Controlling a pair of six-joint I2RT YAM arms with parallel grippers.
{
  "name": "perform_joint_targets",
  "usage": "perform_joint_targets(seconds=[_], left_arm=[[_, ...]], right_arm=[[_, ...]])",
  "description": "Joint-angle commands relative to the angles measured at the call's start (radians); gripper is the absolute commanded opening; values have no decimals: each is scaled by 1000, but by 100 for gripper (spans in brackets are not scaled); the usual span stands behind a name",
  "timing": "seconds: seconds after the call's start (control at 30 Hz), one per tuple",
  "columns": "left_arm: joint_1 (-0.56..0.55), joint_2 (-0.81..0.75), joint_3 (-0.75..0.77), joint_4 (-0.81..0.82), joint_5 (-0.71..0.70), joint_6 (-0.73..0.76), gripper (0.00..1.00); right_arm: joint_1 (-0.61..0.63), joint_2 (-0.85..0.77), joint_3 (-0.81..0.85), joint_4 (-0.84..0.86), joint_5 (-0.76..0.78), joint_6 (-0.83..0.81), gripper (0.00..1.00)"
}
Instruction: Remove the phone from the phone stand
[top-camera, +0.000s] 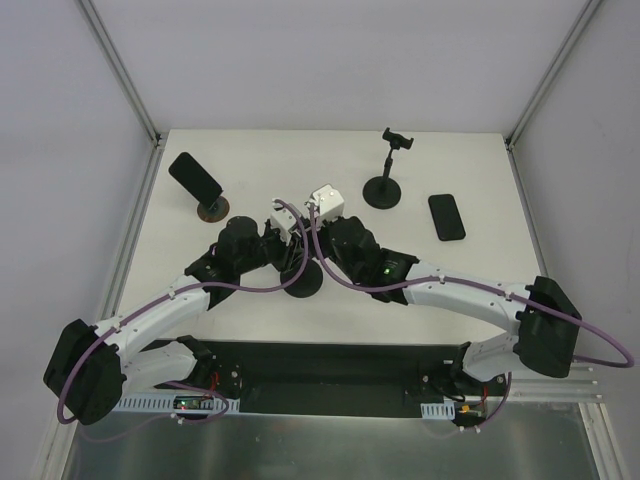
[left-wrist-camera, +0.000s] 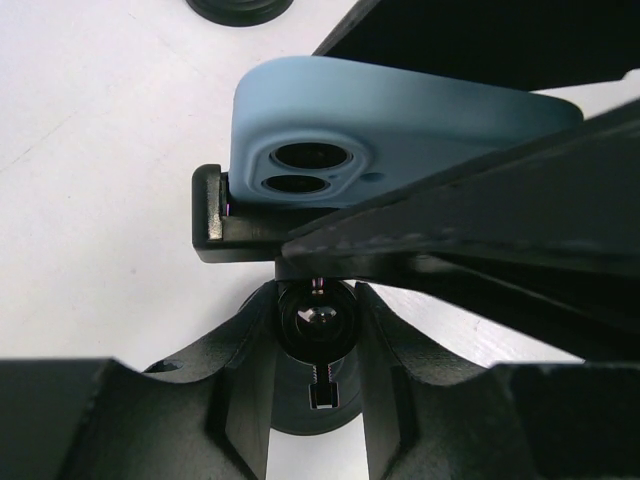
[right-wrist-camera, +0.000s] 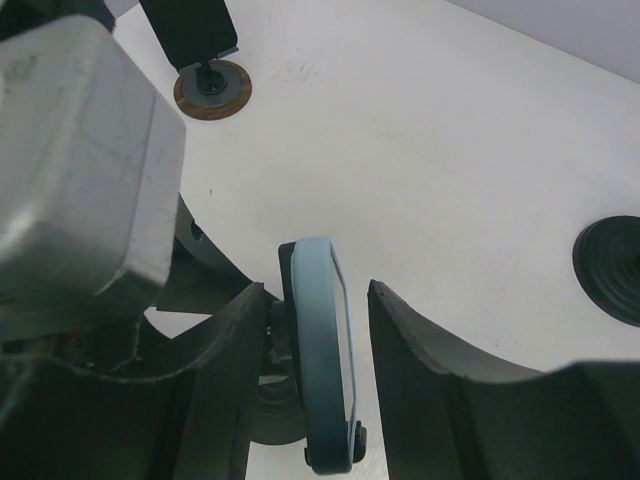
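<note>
White table (right-wrist-camera: 450, 150), phone (right-wrist-camera: 325, 350) edge between right fingers (right-wrist-camera: 420, 360)

I'm working at a plain white table (top-camera: 480, 180), matte, with a couple of faint scuffs on it. Pale grey walls (top-camera: 330, 60) box it in at the back and on both sides. A silvery metal post (top-camera: 120, 70) slants up from the back left corner, and a second post (top-camera: 555, 70) from the back right. A black strip (top-camera: 330, 375) lines the near edge, and closest to me there's a dull metal sheet (top-camera: 330, 450). Light is soft and even, shadows short and blurry
</note>
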Motion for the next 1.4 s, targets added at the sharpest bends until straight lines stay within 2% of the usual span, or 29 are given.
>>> perform_joint_targets(seconds=[0.0, 0.27, 0.37, 0.4, 0.57, 0.6, 0.9, 1.13, 1.23, 1.37], left_arm=[[-10, -5, 1, 18, 15, -26, 0], [-10, -8, 4, 15, 9, -29, 0], [-9, -8, 7, 10, 5, -31, 0], [-10, -6, 8, 6, 0, -32, 0], [-10, 6, 21, -16, -23, -47, 0], [-10, 7, 28, -20, -29, -49, 0], [-3, 37, 67, -100, -162, -118, 0], [51, 41, 91, -180, -280, -190, 0], [72, 67, 122, -234, -328, -205, 0], [80, 86, 142, -270, -313, -216, 0]], right_arm=[[-10, 32, -8, 113, 1, 14, 47], [-15, 56, -17, 115, -5, 14, 44], [-21, 58, -23, 111, -7, 14, 36], [-21, 53, -23, 107, -7, 14, 28], [-20, 30, -17, 61, -15, 2, 8], [-21, 26, -14, 50, -19, -1, 1], [-6, -40, 32, -158, -78, -24, 1], [40, -57, 57, -413, -55, 8, 1], [43, -74, 40, -451, -53, 28, 1], [39, -79, 58, -484, 13, 45, 1]])
